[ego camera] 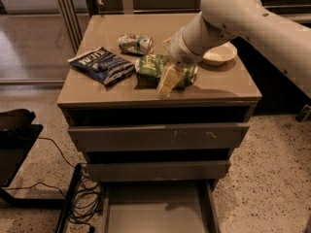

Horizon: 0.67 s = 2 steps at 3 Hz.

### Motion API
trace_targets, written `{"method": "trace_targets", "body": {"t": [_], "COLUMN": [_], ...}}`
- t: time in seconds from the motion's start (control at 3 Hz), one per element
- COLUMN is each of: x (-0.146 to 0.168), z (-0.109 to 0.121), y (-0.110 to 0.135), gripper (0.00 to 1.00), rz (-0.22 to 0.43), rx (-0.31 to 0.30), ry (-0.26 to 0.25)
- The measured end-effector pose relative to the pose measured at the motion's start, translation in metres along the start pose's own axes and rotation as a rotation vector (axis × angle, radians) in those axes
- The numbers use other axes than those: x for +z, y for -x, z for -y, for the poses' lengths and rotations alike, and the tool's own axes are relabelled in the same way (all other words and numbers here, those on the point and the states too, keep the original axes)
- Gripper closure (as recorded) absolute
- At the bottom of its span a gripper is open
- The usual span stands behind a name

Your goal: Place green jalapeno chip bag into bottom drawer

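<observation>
The green jalapeno chip bag (152, 66) lies on the cabinet top (218, 84), near the middle and towards the front. My gripper (166, 83) hangs from the white arm and points down over the bag's front right part, covering some of it. The bottom drawer (154, 212) is pulled out at floor level, and its flat grey floor shows with nothing in it.
A dark blue chip bag (102, 64) lies left of the green bag. A crushed can (135, 43) lies behind it. A white dish (220, 54) sits at the right. The two upper drawers (155, 137) stand slightly ajar. Cables (83, 203) and a black stand (14, 140) are on the floor at left.
</observation>
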State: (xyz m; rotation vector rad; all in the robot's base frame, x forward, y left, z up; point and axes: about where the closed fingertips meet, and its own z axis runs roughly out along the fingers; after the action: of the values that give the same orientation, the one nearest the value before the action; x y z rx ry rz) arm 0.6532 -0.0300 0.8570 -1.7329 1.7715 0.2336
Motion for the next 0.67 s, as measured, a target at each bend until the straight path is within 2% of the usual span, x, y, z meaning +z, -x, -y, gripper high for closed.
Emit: {"method": "trace_targets", "body": {"t": [0.33,0.67], "x": [0.0241,0.0248], "z": [0.0003,0.0002], "y": [-0.0097,-0.0098], "gripper": [0.00,0.05], "rz": [-0.025,-0.025], "rx": [0.009,0.009], "ry": [0.029,0.030]}}
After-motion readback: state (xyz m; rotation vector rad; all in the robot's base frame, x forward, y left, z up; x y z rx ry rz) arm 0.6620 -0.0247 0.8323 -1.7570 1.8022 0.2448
